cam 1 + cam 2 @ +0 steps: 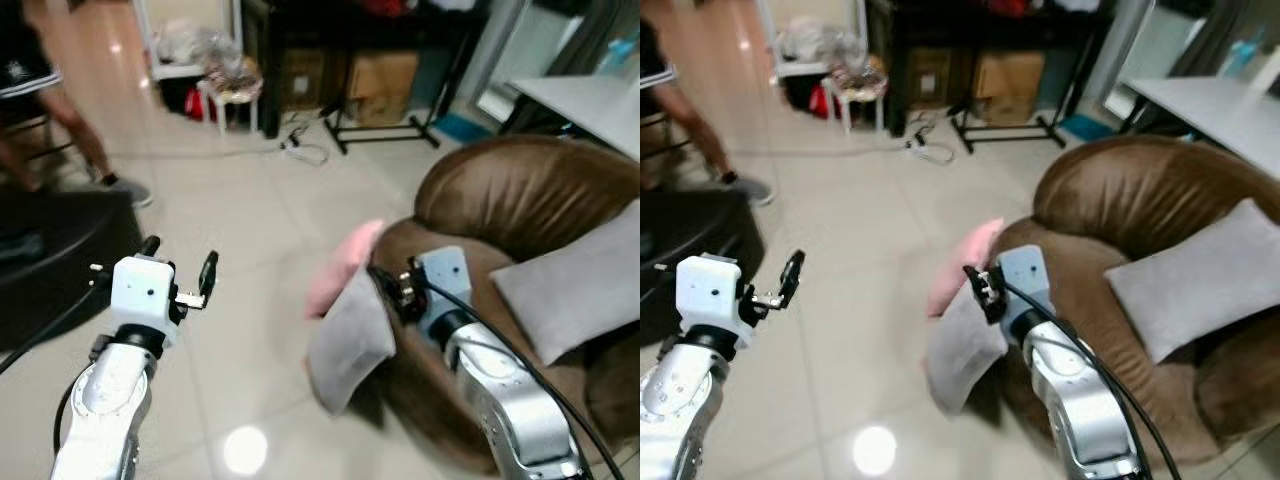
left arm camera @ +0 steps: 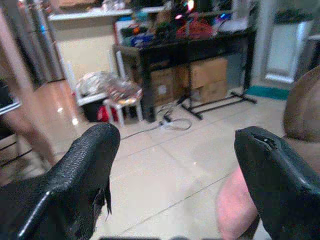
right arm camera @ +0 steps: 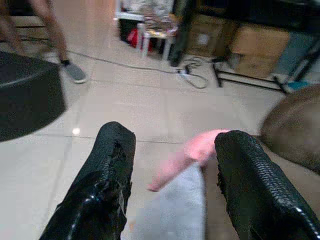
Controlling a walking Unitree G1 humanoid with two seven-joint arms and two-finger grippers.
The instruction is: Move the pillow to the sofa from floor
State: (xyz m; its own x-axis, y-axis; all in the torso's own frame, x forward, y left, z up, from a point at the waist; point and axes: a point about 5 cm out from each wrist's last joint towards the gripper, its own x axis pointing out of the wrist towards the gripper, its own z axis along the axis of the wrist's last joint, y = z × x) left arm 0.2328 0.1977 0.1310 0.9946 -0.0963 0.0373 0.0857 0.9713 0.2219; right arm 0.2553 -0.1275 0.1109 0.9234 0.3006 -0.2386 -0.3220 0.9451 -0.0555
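I'm looking down at a pale, glossy tiled floor [image 1: 250, 250] with a ceiling light glaring off it near six o'clock. The brown leather sofa [image 1: 520, 190] fills the three-o'clock side, and a grey cushion [image 1: 580, 280] already lies on its seat. The grey pillow [image 1: 350, 340] leans upright against the sofa's front edge, its bottom on the tiles, with a pink pillow [image 1: 340, 265] just behind it, also touching the sofa.

My right gripper [image 1: 385, 280] hovers above and short of the grey pillow, fingers spread apart in the wrist view, nothing clamped between them; they don't touch the fabric. My left gripper [image 1: 180, 268] hangs over bare floor at eight o'clock, fingers wide apart, empty, well apart from both pillows.

At nine o'clock there's a black round ottoman [image 1: 60, 260], and beyond it a person's legs [image 1: 70, 130] at ten o'clock. Up at twelve: a dark shelving unit with cardboard boxes [image 1: 380, 75] under it, a small white stool [image 1: 235, 90], and a power strip with cable [image 1: 300, 148] on the floor. A white table [image 1: 585, 105] shows at two o'clock.
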